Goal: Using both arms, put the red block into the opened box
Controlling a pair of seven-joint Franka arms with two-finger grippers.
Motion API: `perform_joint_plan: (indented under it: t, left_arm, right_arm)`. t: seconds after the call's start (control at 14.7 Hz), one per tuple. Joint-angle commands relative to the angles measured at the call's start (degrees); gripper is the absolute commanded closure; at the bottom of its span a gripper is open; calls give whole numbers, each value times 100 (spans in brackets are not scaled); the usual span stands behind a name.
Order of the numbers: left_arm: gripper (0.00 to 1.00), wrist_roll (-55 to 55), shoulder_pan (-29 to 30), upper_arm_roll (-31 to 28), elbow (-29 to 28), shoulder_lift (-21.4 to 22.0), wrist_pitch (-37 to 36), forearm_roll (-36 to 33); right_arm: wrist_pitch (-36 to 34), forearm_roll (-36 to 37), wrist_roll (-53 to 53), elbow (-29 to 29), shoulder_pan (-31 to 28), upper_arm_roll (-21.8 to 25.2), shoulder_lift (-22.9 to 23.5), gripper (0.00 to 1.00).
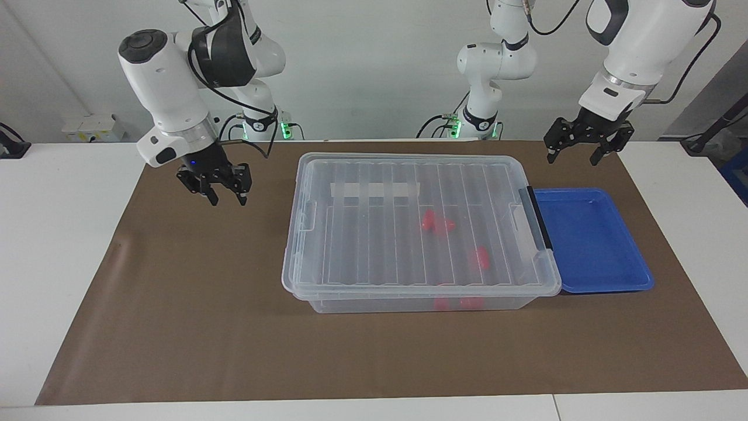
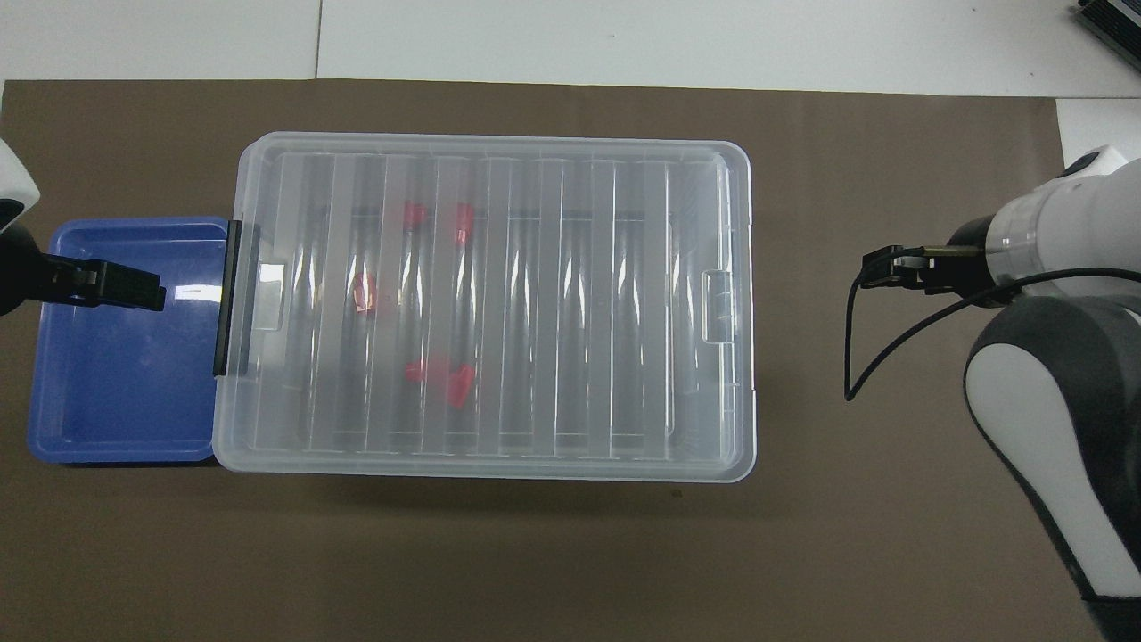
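The box (image 1: 374, 257) (image 2: 553, 312) is a clear bin in the middle of the brown mat, with its ribbed lid lying flat on it. Several red pieces show through the lid, among them two touching (image 1: 437, 223) (image 2: 441, 379) and one alone (image 1: 480, 257) (image 2: 363, 292). I cannot tell which is the red block. My right gripper (image 1: 227, 201) (image 2: 878, 267) hangs open and empty over the mat, well clear of the box's end. My left gripper (image 1: 571, 159) (image 2: 147, 292) waits open and empty in the air at the blue tray's end.
A shallow blue tray (image 1: 590, 240) (image 2: 116, 374) lies against the box's end toward the left arm, beside the black latch (image 1: 537, 216). A pale strip (image 1: 374, 190) of glare shows on the lid. Brown mat (image 1: 187, 304) surrounds the box.
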State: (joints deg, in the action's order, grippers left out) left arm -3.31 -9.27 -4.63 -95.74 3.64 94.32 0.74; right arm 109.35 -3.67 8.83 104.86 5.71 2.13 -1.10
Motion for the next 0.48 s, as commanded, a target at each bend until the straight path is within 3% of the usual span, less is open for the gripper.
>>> perform_joint_plan:
  t: [0.0,0.41]
  left_arm:
    - [0,67,-5,-21,-156,163,-46,31]
    - [0,67,-5,-21,-156,163,-46,31]
  right_arm:
    - [-247,-3,14,-44,-280,-37,-136,0]
    - [-529,146,-478,-228,-702,59,-303,0]
